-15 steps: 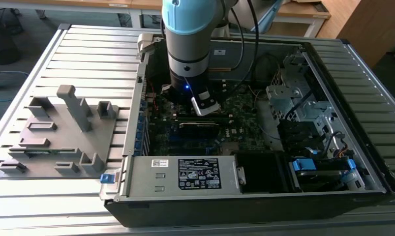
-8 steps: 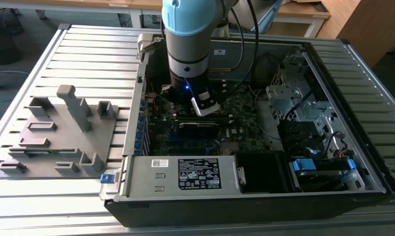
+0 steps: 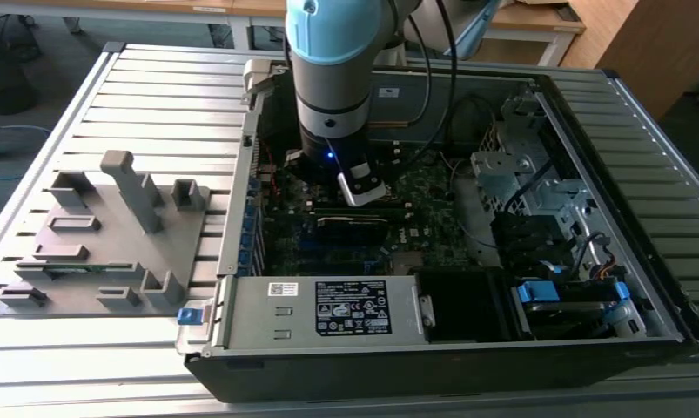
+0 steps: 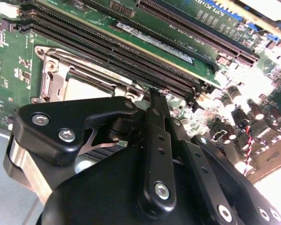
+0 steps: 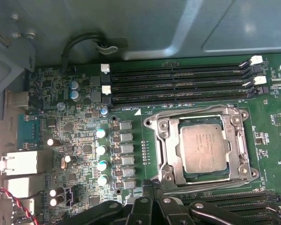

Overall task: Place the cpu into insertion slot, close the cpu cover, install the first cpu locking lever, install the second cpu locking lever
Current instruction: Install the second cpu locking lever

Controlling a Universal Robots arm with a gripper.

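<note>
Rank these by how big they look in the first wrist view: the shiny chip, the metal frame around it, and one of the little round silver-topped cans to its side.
1. the cpu cover, the frame closed around the chip
2. the cpu
3. a capacitor, far smaller

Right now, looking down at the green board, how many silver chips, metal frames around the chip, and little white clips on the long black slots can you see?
In the first wrist view:
silver chip: 1
metal frame around the chip: 1
white clips on the long black slots: 5
Total: 7
</note>
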